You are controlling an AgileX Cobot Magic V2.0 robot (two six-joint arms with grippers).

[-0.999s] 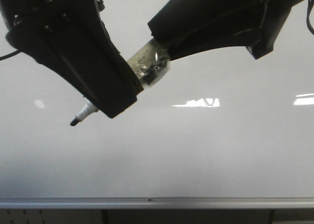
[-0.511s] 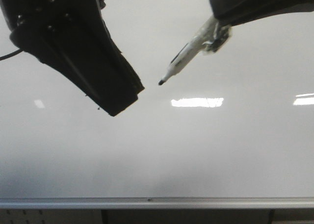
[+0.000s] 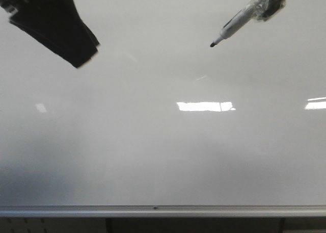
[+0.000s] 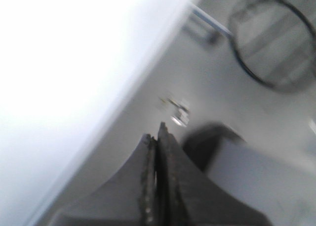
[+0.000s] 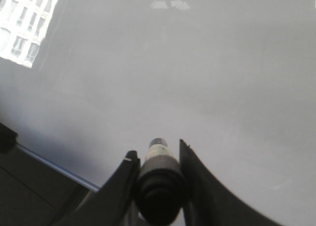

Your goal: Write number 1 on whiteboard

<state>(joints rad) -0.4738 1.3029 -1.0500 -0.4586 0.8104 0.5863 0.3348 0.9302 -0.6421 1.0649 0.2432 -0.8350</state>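
Note:
The whiteboard fills the front view, glossy pale grey, with a silver rail along its lower edge. The number 1 is out of view. My right gripper is shut on a marker. In the front view the marker slants down-left from the top right corner. Its black tip points at the board's upper right part; I cannot tell whether it touches. My left gripper hangs at the top left, shut on nothing.
Bright rectangular glare patches lie across the board's middle. A dark perforated panel runs below the rail. A window reflection shows on the board in the right wrist view. A dark cable loop appears in the blurred left wrist view.
The marker, earlier sticking out under the left gripper, has gone up and right in the right gripper. The left gripper has drawn back up and to the left.

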